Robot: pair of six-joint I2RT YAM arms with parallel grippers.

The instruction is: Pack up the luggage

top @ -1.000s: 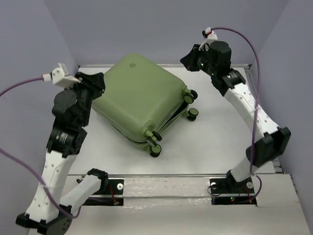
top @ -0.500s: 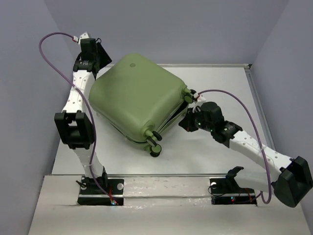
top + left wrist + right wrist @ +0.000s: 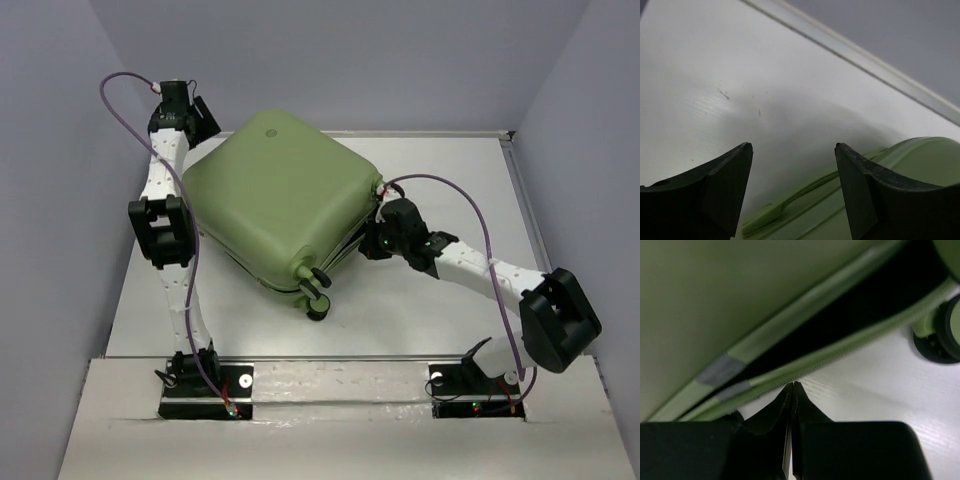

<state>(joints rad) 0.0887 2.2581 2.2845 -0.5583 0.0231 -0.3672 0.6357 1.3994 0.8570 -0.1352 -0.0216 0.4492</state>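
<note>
Right wrist: closed fingers (image 3: 776, 412), perhaps touching, at gaping luggage (image 3: 715, 290) seam.

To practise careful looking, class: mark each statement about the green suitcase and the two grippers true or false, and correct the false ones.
1. The left gripper is open. True.
2. The right gripper grips a wheel. False: it is shut on nothing, tips by the seam of the luggage.
3. The luggage stands upright on its wheels. False: it lies flat on the table.
4. A dark gap shows between its two shells. True.
</note>
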